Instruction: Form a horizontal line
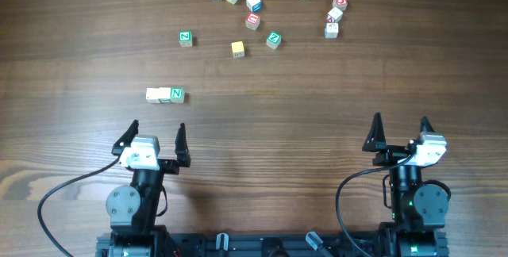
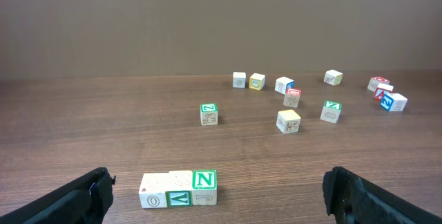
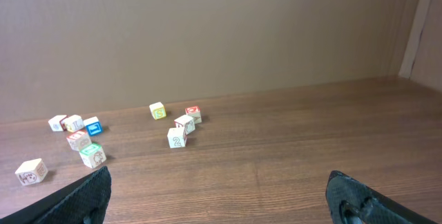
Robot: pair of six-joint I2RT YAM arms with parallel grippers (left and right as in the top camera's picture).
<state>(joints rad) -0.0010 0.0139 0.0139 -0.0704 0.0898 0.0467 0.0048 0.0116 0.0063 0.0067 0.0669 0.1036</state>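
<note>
The horizontal line (image 1: pixel 165 94) is a short row of three touching pale cubes, the right end one with a green N on top. It lies on the wooden table left of centre. In the left wrist view the horizontal line (image 2: pixel 179 188) sits just ahead between the fingers. My left gripper (image 1: pixel 153 134) is open and empty, a little nearer the front edge than the line. My right gripper (image 1: pixel 401 128) is open and empty at the right, with bare wood between its fingers (image 3: pixel 221 196).
Loose letter cubes lie scattered at the back: a green-faced one (image 1: pixel 185 39), a yellow one (image 1: pixel 237 48), a red one (image 1: pixel 252 21), and a small cluster at the back right (image 1: pixel 333 17). A brown wall stands behind the table.
</note>
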